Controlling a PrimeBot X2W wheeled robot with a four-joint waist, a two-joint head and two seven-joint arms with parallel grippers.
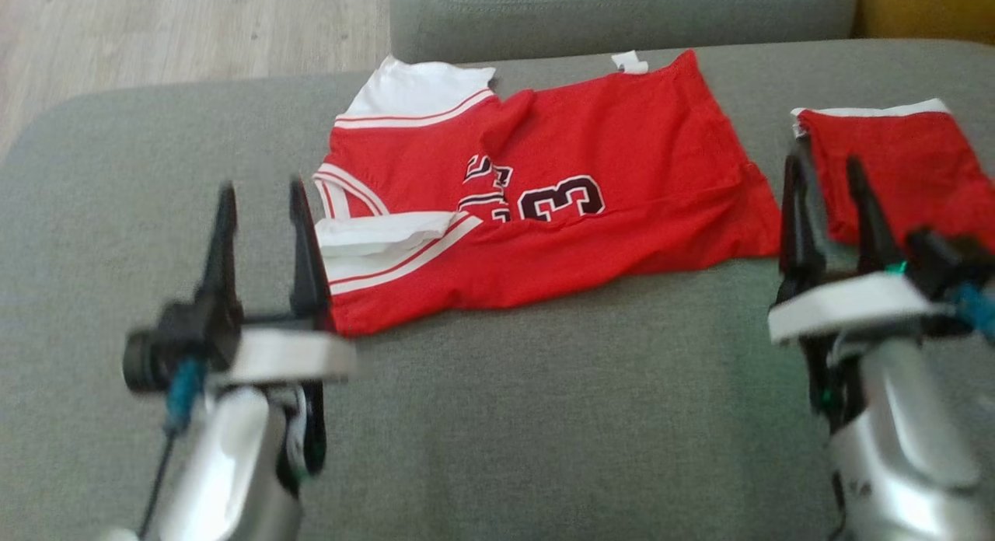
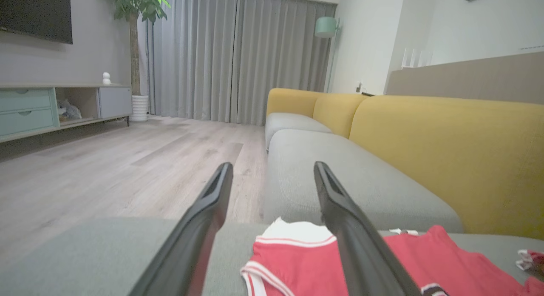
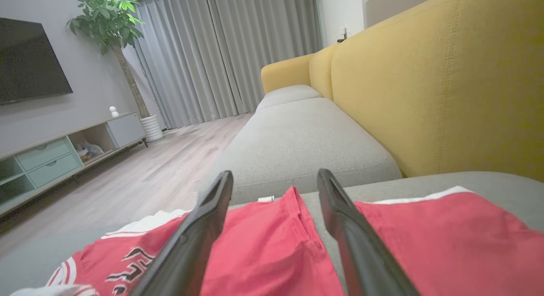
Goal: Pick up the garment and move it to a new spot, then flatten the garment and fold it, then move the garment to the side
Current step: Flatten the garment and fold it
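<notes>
Item: red jersey (image 1: 544, 207), white trim, numeral 3 showing. It lies at centre frame on the grey sofa cushion (image 1: 544, 417), one side doubled over, rumpled. Left gripper (image 1: 260, 187), lower left, jaws wide and empty, just beside the jersey's edge. Right gripper (image 1: 824, 164), right of frame, jaws wide and empty, between the jersey and a second red piece (image 1: 909, 168). Judged: placed on the cushion, fold only partial; squaring up and moving aside outstanding.

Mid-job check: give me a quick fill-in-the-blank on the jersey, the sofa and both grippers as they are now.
The cushion under the jersey is coloured ___.
The left gripper and the right gripper both stand ___, holding nothing.
In the head view, the second red garment lies to the jersey's ___.
The backrest is coloured ___.
Missing words: grey; open; right; yellow.
</notes>
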